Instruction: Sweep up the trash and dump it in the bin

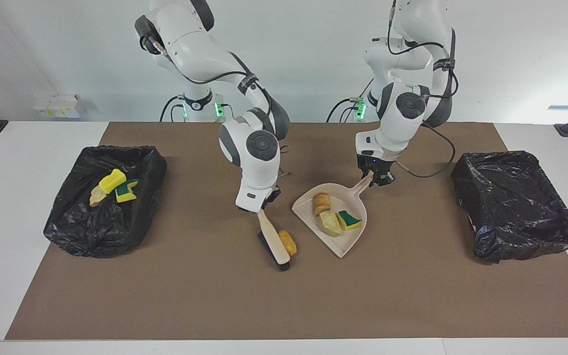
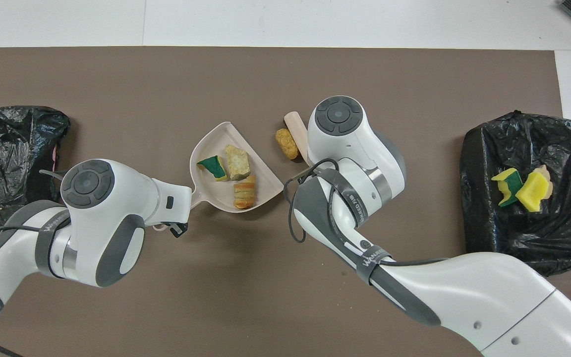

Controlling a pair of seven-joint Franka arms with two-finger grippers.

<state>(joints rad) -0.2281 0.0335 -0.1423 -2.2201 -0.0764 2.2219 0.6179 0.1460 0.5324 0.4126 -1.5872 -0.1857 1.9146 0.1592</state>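
The right gripper (image 1: 266,206) is clenching the brush (image 1: 274,240), its bristles touching the orange chunk (image 1: 288,242) just short of the dustpan (image 1: 336,246) lip, whose handle the left gripper (image 1: 373,176) is clamping.

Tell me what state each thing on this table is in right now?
Left gripper: shut on the dustpan's handle.
Right gripper: shut on the brush's handle.
Dustpan: on the mat, holding three chunks.
Brush: bristles down, against the orange-brown chunk.
Bin beside right arm: holds three chunks.
Other bin: no trash visible.

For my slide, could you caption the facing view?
Right gripper brushes an orange chunk toward the left gripper's dustpan.
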